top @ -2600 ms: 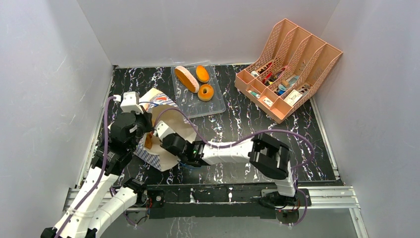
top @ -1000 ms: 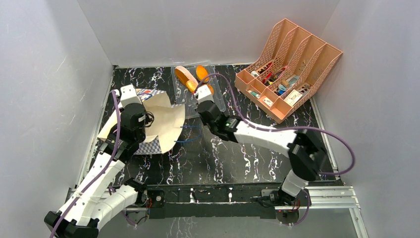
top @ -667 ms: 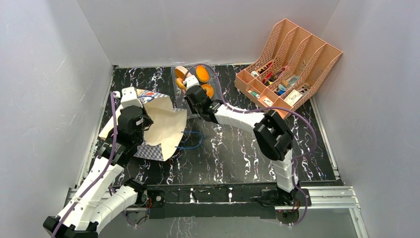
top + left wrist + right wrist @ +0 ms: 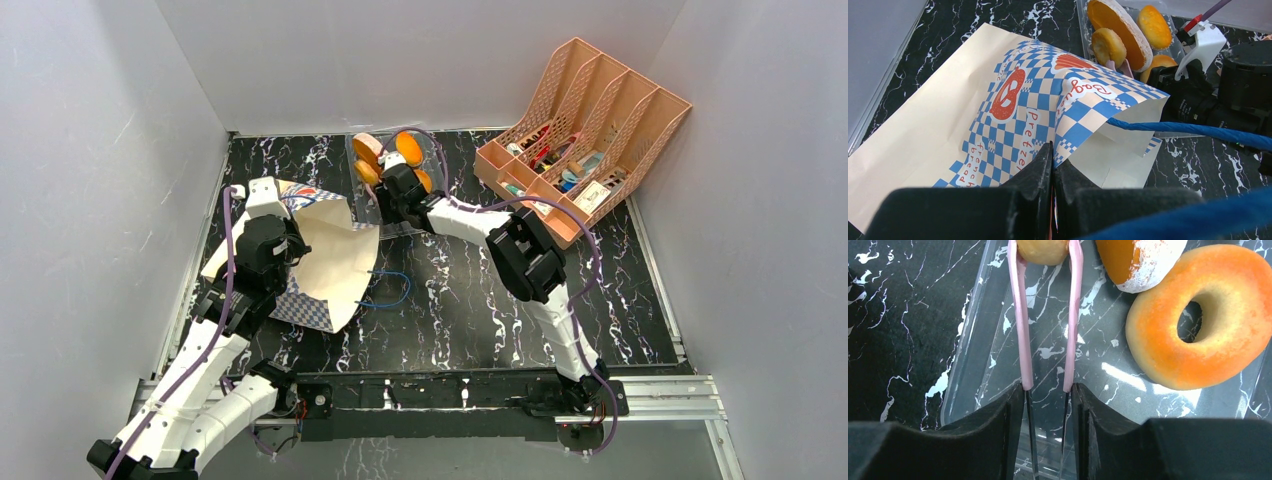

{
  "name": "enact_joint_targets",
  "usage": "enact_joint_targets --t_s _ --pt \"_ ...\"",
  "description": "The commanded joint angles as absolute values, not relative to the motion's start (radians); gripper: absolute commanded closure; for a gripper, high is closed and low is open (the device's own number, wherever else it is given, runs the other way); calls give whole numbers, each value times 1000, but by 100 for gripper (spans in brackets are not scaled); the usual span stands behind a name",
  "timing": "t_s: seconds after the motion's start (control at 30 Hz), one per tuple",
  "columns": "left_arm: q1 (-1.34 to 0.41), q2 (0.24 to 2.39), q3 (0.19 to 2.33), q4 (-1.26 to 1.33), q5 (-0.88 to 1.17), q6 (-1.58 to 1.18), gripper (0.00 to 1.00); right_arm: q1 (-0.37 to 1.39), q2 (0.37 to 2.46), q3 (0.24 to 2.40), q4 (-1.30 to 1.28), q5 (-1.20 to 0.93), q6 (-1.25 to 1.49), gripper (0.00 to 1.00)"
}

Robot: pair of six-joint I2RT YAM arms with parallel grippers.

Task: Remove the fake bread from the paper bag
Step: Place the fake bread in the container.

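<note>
The right pincer (image 4: 1046, 260), holding a bun (image 4: 1043, 247) in pink tongs, has swung from paper bag (image 4: 1013, 100) to the tray (image 4: 993, 315) beneath it; left pincer (image 4: 1052, 150) pinches bag.

Paper bag (image 4: 1013, 100) tan, blue-white checks; donut (image 4: 1153, 340) orange-golden; bun (image 4: 1044, 250) golden; table (image 4: 898, 315) black, white-marbled; organizer (image 4: 590, 130) pink.

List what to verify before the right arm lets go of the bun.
1. Small bun between the tips of the right gripper's tongs: ok.
2. Bun held over the clear tray: ok.
3. Bare tray floor under the fingers, ring donut off to one side: ok.
4. Left gripper pinching the paper bag at its edge: ok.
5. Bag holds no more bread: cannot tell, its inside is hidden.
</note>
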State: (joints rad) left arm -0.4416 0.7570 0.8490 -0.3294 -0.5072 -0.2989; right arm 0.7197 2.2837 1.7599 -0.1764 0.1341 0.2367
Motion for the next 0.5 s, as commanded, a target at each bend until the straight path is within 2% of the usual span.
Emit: enact_joint_targets --t_s 0.0,0.47 --pt "-439 748 848 -322 -491 -295 100 705 2224 1728 -118 138 250 64" --pt "-439 754 867 -331 -482 -289 100 702 2157 1622 -88 133 257 61"
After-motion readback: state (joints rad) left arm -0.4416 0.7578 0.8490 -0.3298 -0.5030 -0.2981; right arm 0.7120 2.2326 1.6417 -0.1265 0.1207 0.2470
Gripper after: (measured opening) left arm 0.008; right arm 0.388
